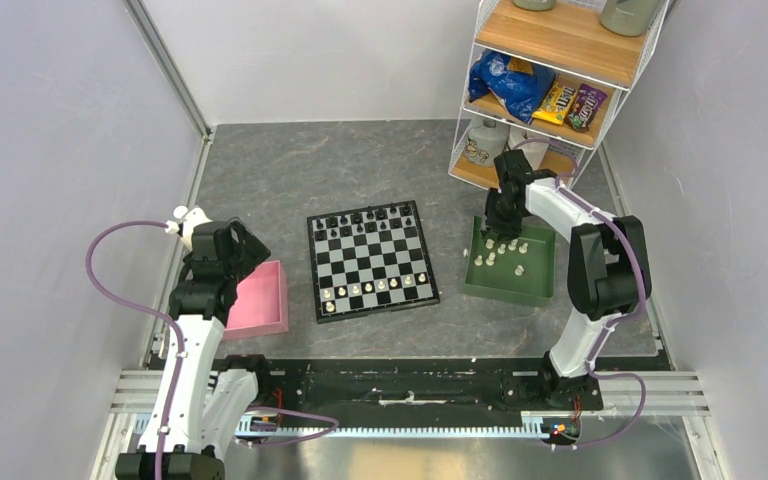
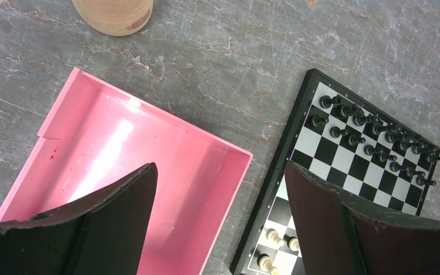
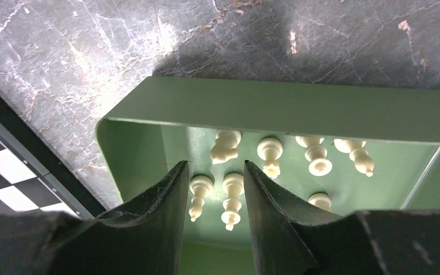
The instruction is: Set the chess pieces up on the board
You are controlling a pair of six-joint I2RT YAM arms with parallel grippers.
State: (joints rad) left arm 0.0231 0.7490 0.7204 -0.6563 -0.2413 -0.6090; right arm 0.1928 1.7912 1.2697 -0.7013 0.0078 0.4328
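Okay so the step in hand looks like grabbing the next white piece out of the green tray (image 3: 275, 106) on the right. The right gripper (image 3: 215, 167) hangs over the tray's far-left corner, jaws partly spread with nothing pinched. From the wrist view two cream pieces (image 3: 231, 201) lie on their sides right under the gap.

My take on doing it well: pick one, don't straddle both. They sit just beside each other, so I'd centre on the one nearer the middle, come straight down and close across its stem, not the rounded base. They're lying flat, so it'll probably need standing up once it reaches the board. Watch the tray wall too, since the left finger is close to it.

The board (image 1: 371, 262) sits mid-table between the two trays. The black pieces (image 1: 365, 222) fill the far rows and a line of white pieces (image 1: 375, 288) stands near the front, so I'd guess the white back rank is what's left. The left gripper (image 2: 220, 165) is spread wide over the pink tray (image 2: 91, 132), holding nothing.

The table (image 1: 280, 190) is grey marbled stuff, smooth looking, so light pieces may skid. Pale walls all round, plus a wire shelf (image 1: 550, 100) with snack bags (image 1: 505, 85) in the far right corner, just beyond the green tray
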